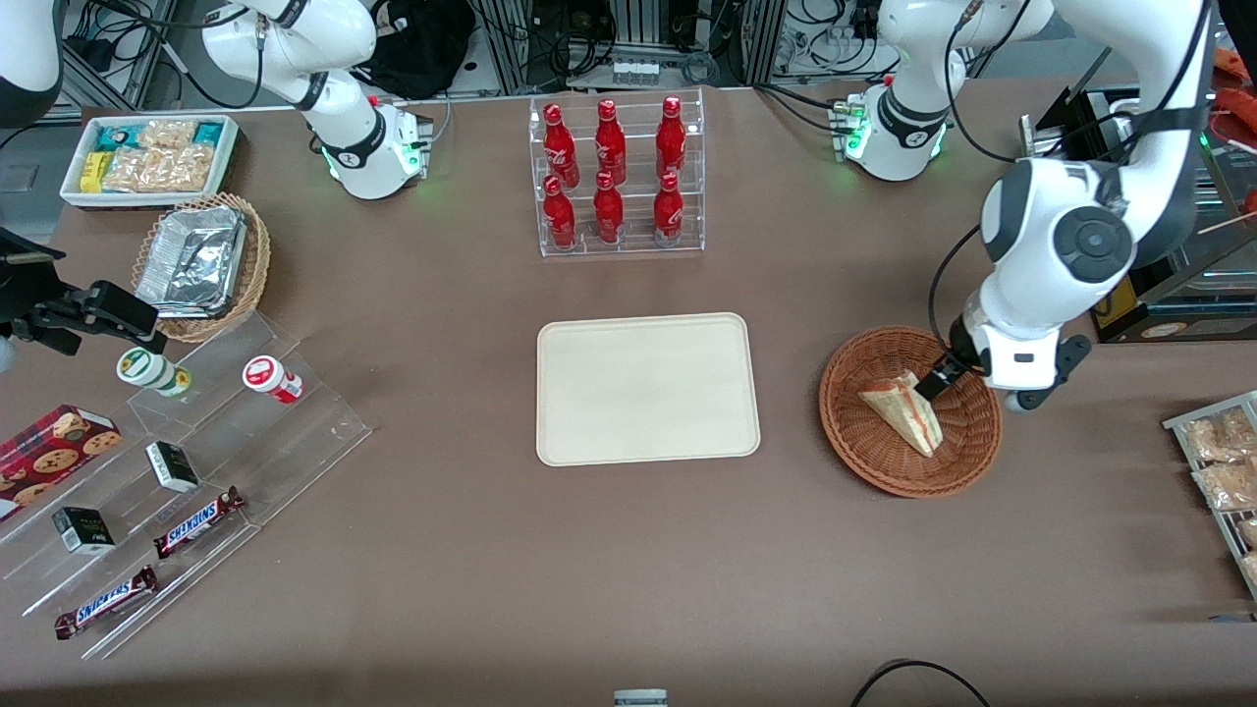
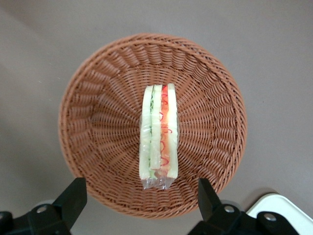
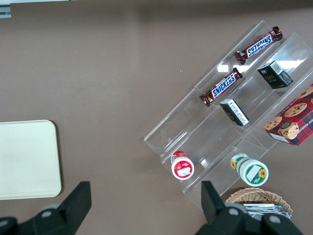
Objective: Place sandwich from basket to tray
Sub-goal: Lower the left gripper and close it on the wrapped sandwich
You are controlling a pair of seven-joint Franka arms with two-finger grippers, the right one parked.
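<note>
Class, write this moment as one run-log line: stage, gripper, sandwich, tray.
stage: reaching | gripper: jaws open, over basket | sandwich: in basket, not gripped | tray: holds nothing

Six cola bottles point(image 1: 611, 175), two Snickers bars point(image 1: 196, 521) (one sandwich point(image 1: 903, 410)).

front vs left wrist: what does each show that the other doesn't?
Only the front view: the red bottles in their clear rack, the Snickers bars toward the parked arm's end of the table, and the whole tray, with nothing on it.

Only the left wrist view: the sandwich's filling edge-on, green and red-orange layers between white bread.

Both: the sandwich lying in the basket, with the gripper open above it, one finger at each side.
</note>
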